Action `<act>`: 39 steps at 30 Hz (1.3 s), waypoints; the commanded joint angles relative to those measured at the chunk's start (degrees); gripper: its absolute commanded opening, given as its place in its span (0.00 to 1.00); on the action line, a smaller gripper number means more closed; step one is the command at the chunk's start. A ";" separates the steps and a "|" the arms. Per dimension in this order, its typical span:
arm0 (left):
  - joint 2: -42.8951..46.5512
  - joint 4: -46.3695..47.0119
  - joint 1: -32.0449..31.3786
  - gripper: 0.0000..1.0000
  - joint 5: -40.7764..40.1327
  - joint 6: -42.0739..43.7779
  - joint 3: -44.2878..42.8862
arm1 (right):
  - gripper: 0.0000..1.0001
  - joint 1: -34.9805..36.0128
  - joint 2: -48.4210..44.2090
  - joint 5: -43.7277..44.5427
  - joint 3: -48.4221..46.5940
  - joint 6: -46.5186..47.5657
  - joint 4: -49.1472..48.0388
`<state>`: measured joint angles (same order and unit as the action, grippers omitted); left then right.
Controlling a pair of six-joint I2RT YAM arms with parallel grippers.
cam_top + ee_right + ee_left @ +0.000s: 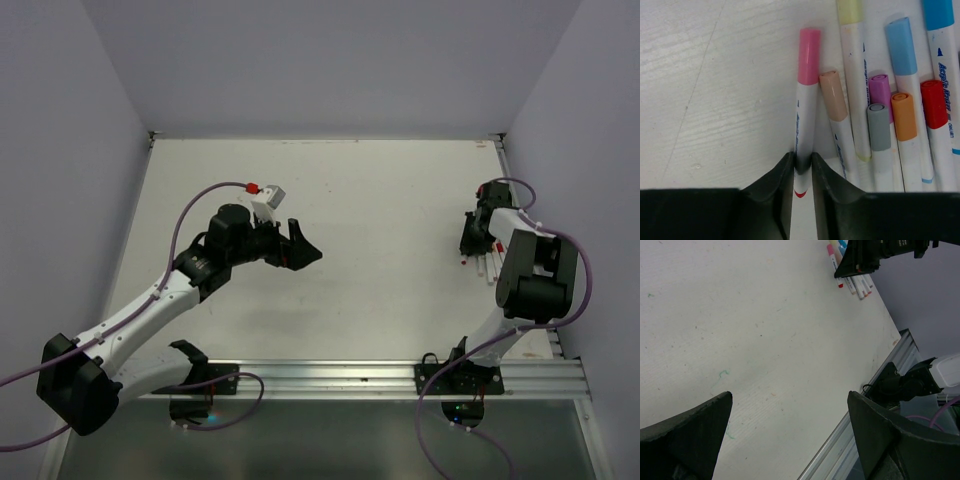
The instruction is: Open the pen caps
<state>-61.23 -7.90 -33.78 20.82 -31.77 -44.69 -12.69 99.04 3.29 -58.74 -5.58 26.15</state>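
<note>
Several white marker pens (860,115) lie side by side at the table's right (488,262), each with its cap on: pink (808,56), peach, yellow, purple, grey, orange, blue and red (934,104). My right gripper (802,162) is shut on the barrel of the pink-capped pen (805,115), the leftmost of the row; in the top view it (472,232) sits over the pens. My left gripper (303,248) is open and empty above the table's middle left; its fingers (690,435) frame bare table. The pens show far off in the left wrist view (852,282).
A metal rail (360,378) runs along the near edge. Grey walls (60,150) close in the left, back and right. Purple cables (200,200) loop over both arms.
</note>
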 commanded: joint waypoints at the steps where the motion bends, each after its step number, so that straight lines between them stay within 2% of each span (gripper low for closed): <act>1: -0.03 1.48 -0.23 1.00 0.89 1.89 -1.72 | 0.20 -0.14 0.27 -1.09 -0.67 0.93 -0.40; 2: 0.06 1.49 -0.23 1.00 0.89 1.80 -1.81 | 0.07 -0.14 0.36 -1.18 -0.76 0.93 -0.23; 3: 0.06 1.14 -0.15 1.00 0.80 1.71 -1.89 | 0.00 -0.06 0.53 -1.27 -1.02 1.01 0.12; 7: -0.12 0.26 -0.06 1.00 0.10 1.45 -2.86 | 0.00 2.13 0.10 -2.24 -2.43 1.28 1.79; 10: -0.90 -0.54 -0.06 1.00 0.10 0.92 -4.35 | 0.00 8.10 -3.14 0.22 -5.84 1.54 4.07; 11: -1.60 -0.80 -0.06 1.00 0.27 1.01 -4.79 | 0.00 12.21 -5.42 1.18 -6.56 1.89 4.69; 12: -1.96 -1.23 0.03 0.98 0.27 1.01 -6.10 | 0.00 15.38 -6.22 1.19 -7.26 1.89 5.48; 13: -2.48 -1.41 0.12 0.90 1.32 1.01 -6.72 | 0.00 18.98 -6.93 0.41 -8.92 1.81 7.40; 16: -3.81 -1.50 1.08 0.84 3.17 1.10 -8.92 | 0.00 22.61 -9.83 -8.45 -9.64 -0.21 8.92; 18: -4.60 -1.50 2.04 0.86 3.00 0.75 -9.89 | 0.00 26.12 -12.46 -15.46 -8.94 -2.50 8.48; 20: -5.47 -0.98 3.19 0.90 3.79 -0.39 -10.07 | 0.00 29.55 -14.83 -17.87 -6.57 -6.16 7.43; 22: -6.35 1.21 5.21 0.92 7.63 -1.45 -9.81 | 0.00 32.79 -20.45 -24.44 -1.32 -8.64 1.73; 25: -9.16 5.69 8.81 0.92 14.91 -6.01 -8.58 | 0.00 35.96 -27.31 -28.85 4.40 -14.44 -5.37; 26: -10.56 10.32 10.30 0.91 16.87 -8.63 -7.27 | 0.00 36.67 -28.37 -30.17 5.38 -17.06 -6.98; 28: -11.54 13.34 10.75 0.88 19.16 -10.76 -6.12 | 0.00 39.47 -30.48 -32.46 6.79 -19.19 -10.75; 34: -12.42 18.09 10.49 0.86 19.00 -14.20 -3.13 | 0.00 49.05 -30.58 -29.58 3.29 -20.95 -10.15; 39: -11.02 21.17 9.53 0.83 18.03 -16.83 -0.40 | 0.00 53.81 -28.47 -25.27 1.09 -20.87 -10.24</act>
<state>-74.02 7.84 -23.42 37.43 -45.45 -46.33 39.44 69.80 -24.62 -54.11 -25.08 18.63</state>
